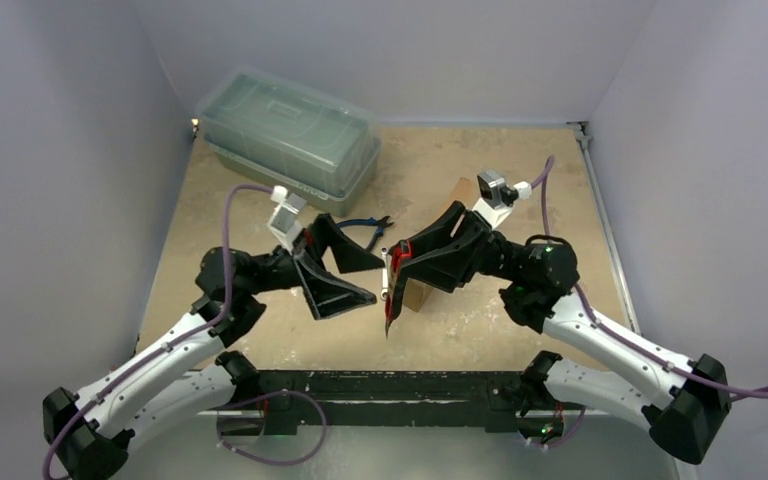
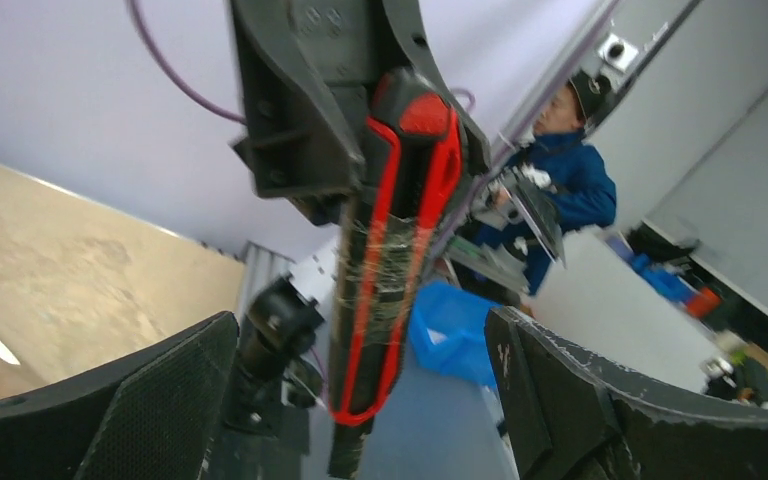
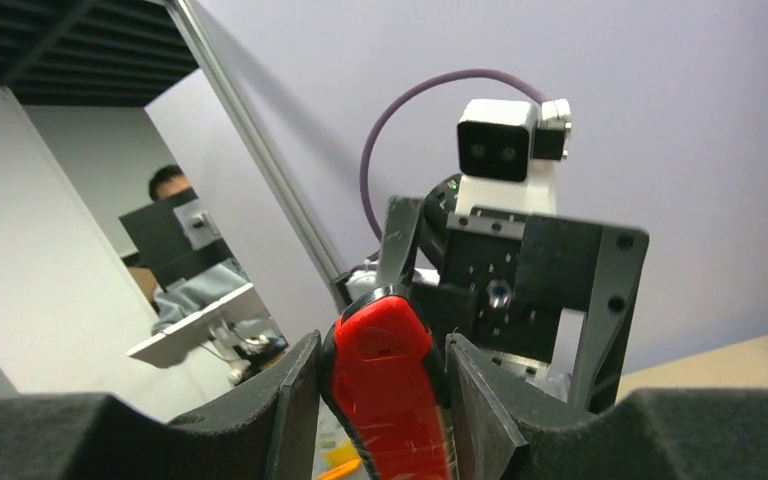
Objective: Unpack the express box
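The right gripper [image 1: 400,268] clamps a red-and-black utility knife [image 1: 389,306] (handle between its pads). The left gripper [image 1: 372,280] gapes wide just beside it. The express box [image 1: 459,193] lies beneath the right gripper, mostly hidden.

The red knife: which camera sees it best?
Left wrist view: the knife fills the middle, almost its whole red-and-black length showing. Right wrist view shows only its red end, gripped by the right gripper. Top view shows it small and thin.
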Motion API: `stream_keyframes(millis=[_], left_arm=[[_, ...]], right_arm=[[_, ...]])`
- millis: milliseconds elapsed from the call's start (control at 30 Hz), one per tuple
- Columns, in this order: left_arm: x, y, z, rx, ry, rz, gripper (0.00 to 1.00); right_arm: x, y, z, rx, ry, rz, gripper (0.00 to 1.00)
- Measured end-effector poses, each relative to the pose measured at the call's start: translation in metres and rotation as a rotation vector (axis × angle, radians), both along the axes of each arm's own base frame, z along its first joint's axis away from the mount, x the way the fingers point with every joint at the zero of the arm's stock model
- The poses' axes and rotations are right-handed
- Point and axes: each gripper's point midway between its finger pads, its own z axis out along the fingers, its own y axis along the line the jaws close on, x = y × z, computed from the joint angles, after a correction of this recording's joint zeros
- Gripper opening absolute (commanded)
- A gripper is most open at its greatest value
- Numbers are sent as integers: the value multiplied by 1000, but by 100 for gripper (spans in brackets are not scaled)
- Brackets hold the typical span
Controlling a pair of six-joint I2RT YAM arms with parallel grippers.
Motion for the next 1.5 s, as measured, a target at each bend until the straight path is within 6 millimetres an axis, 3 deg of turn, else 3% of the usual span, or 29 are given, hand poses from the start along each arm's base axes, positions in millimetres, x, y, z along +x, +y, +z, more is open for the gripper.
stream_keyframes(millis=[200,367,500,633,833,867,900,1033,1100,1333,1500], left_arm=[[-26,-36,-28,98,40,-95,91],[-28,-52,-45,155,47,-78,75],[-19,-58,-56,197,56,-16,51],[-8,-57,-54,209,29,70,36],[3,-52,-53,214,-10,154,0],[5,-51,-52,214,-14,164,0],[6,-50,-52,215,-18,174,0],[17,-42,-57,248,-28,261,0],[29,-37,-61,290,-39,335,0],[79,-13,-101,573,-116,596,0],[94,6,-132,760,-167,678,0]], right_arm=[[5,6,-7,39,50,43,0],[7,2,-2,66,56,22,0],[8,-1,2,78,45,-10,0],[24,0,-3,61,61,-83,0],[38,-1,-6,51,97,-160,0],[39,-2,-6,48,97,-170,4],[41,-3,-7,41,102,-186,15],[51,-5,-15,-12,147,-255,73],[62,-3,-22,-66,207,-300,84],[98,14,-58,-333,440,-437,96],[118,24,-85,-516,548,-497,96]])
